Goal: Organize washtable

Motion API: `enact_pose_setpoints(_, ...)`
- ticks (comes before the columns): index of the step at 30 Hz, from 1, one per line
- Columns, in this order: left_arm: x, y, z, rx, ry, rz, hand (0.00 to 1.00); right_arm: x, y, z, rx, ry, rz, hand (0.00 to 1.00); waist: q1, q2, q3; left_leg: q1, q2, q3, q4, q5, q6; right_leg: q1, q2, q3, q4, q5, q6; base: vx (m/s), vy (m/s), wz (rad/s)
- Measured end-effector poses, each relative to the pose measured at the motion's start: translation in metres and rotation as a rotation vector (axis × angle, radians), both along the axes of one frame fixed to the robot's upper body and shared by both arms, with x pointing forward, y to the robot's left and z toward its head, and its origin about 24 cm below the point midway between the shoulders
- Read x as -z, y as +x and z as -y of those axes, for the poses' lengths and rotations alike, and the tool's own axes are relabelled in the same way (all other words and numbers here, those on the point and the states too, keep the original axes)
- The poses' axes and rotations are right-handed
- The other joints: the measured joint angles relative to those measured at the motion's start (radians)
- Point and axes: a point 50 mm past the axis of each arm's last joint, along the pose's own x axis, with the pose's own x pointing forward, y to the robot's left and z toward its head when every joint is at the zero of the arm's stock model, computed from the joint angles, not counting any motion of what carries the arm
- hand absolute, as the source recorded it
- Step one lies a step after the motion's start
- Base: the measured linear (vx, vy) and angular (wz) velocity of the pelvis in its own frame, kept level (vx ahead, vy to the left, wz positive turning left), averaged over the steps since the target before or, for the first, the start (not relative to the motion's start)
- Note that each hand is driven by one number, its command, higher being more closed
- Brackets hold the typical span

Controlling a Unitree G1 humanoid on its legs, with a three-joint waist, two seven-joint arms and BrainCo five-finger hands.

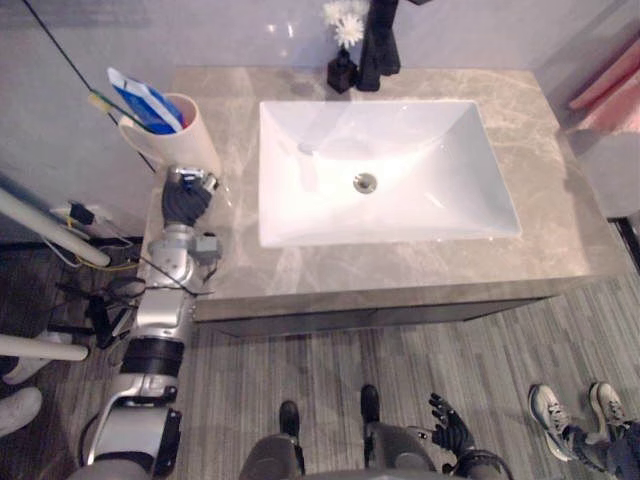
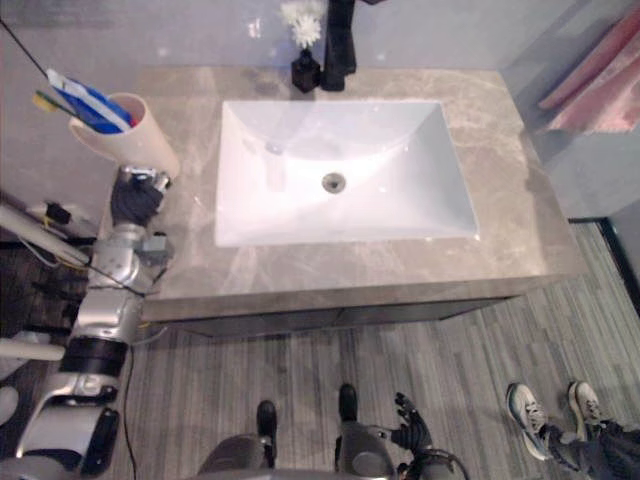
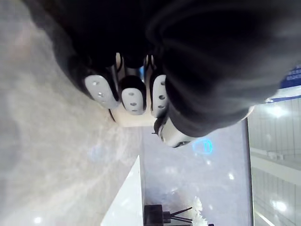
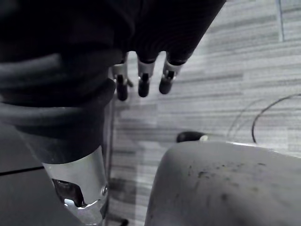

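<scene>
Grey marble washtable (image 1: 560, 230), white sink (image 1: 400, 170) mid-top, black tap (image 1: 380, 50) and flower vase (image 1: 342, 72) behind. Cream cup (image 1: 195, 135) at left back corner by the edge, left hand (image 1: 188, 197) closed in a fist at its foot. Bare counter right of sink. Right hand (image 1: 450, 425) low over floor, fingers loosely straight.

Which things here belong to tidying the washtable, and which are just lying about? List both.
For the job: cup with a blue tube in it; left hand close beside the cup; countertop.

Lying about: sink; black faucet; flower vase; pink towels; a person's shoes; right hand, hanging low.
</scene>
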Motion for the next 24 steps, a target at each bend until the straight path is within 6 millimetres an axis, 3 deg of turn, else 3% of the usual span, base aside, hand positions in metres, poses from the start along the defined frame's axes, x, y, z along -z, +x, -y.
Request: enact_pose_setpoints(24, -0.048, 0.016, -0.003, -0.018, 0.028, 0.11, 1.0, -0.005, 0.005, 0.004, 0.028, -0.016, 0.034, 0.0, -0.025, -0.019, 0.045, -0.092, 0.004, 0.026, 0.081, -0.019, 0.008, -0.073, 0.002, 0.039, 0.008, 0.028, -0.011, -0.03, 0.006, -0.03)
